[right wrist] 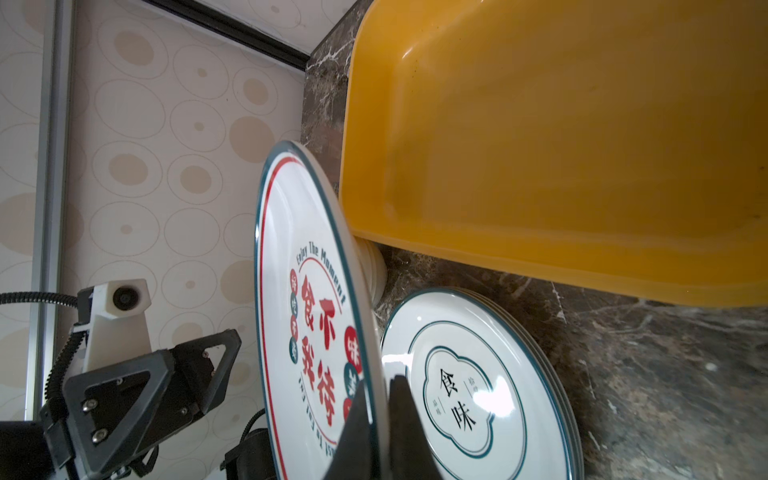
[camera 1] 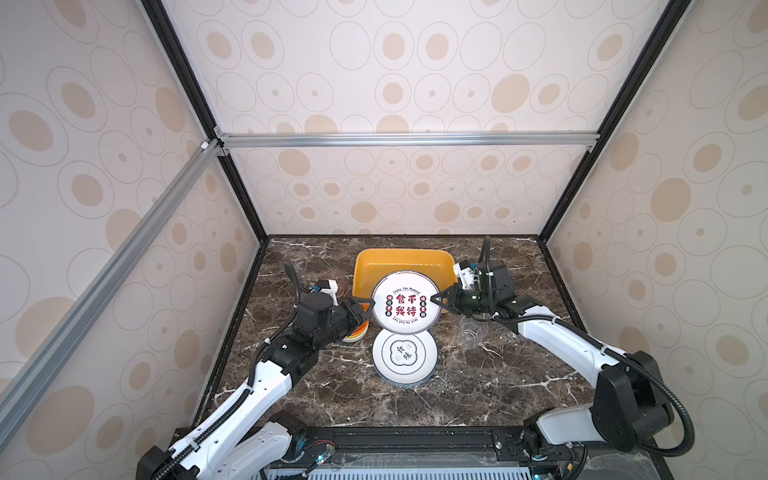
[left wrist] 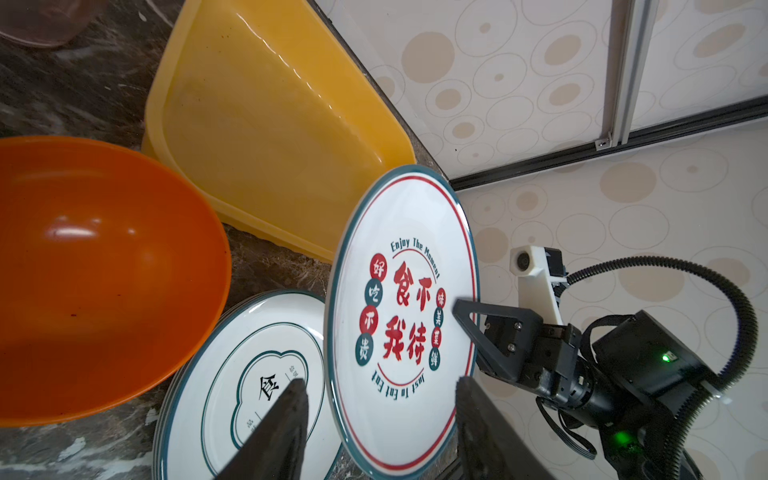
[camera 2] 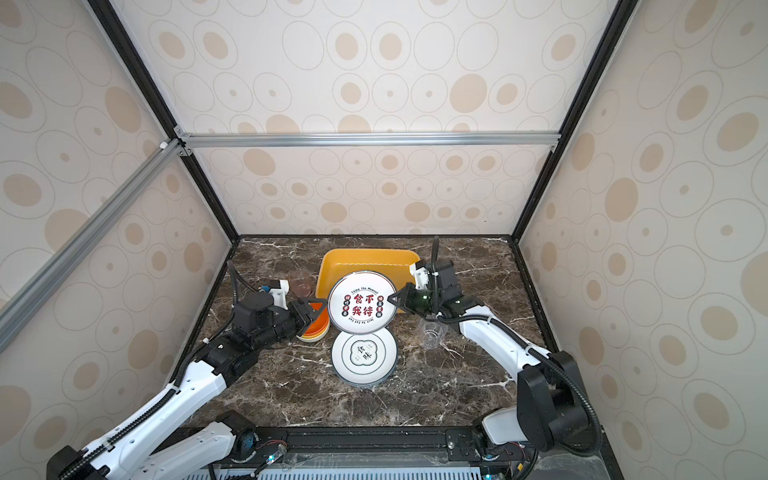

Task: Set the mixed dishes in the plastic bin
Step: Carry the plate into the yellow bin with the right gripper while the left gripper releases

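My worktop (camera 1: 332, 395) — dark veined marble | yellow bin (camera 1: 399, 259) at the far middle | plate stack (camera 1: 405, 353) nearer me | bowl stack (camera 1: 360, 329), orange on top, just left of it | clear cup (camera 1: 471, 331) to its right | pinkish cup (camera 1: 343, 286) left of the bin

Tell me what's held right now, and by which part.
The right pincer grips the red-lettered plate by its rim, on the edge facing that arm. The left pincer is open at the opposite edge, gripping nothing.

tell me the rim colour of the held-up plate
Dark teal on the held plate, red ring just inside; clearest in left wrist view.
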Action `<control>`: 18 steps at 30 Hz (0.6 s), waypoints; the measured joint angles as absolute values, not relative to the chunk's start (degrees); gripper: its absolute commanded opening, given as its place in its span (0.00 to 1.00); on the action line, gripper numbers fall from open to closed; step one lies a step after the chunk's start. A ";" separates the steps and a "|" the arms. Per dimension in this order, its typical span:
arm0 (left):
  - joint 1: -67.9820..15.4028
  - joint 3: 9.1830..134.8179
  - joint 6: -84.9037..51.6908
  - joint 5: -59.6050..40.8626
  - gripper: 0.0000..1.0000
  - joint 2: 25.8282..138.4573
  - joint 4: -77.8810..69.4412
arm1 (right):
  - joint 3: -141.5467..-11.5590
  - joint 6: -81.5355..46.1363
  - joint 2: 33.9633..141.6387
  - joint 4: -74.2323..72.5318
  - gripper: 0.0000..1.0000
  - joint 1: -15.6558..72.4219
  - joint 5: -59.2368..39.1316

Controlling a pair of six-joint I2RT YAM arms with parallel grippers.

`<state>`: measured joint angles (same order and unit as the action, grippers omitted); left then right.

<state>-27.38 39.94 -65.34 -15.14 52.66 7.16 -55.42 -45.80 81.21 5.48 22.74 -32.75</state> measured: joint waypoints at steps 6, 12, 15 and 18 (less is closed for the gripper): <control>-26.26 42.04 -62.63 -13.89 0.68 52.31 10.52 | -61.65 -46.50 88.12 5.32 0.00 22.52 -31.31; -25.63 43.79 -60.55 -12.75 0.70 52.31 12.82 | -69.47 -47.70 96.73 5.58 0.01 22.37 -29.65; -25.36 43.81 -60.16 -12.62 0.70 52.31 13.54 | -73.43 -48.42 101.16 5.67 0.01 22.37 -29.08; -25.10 43.81 -60.05 -12.53 0.70 52.31 14.31 | -77.36 -49.01 105.78 5.82 0.01 22.37 -28.34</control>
<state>-25.10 43.81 -60.05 -12.53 52.31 14.31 -77.36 -49.01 105.78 5.82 22.37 -28.34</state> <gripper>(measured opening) 0.701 0.078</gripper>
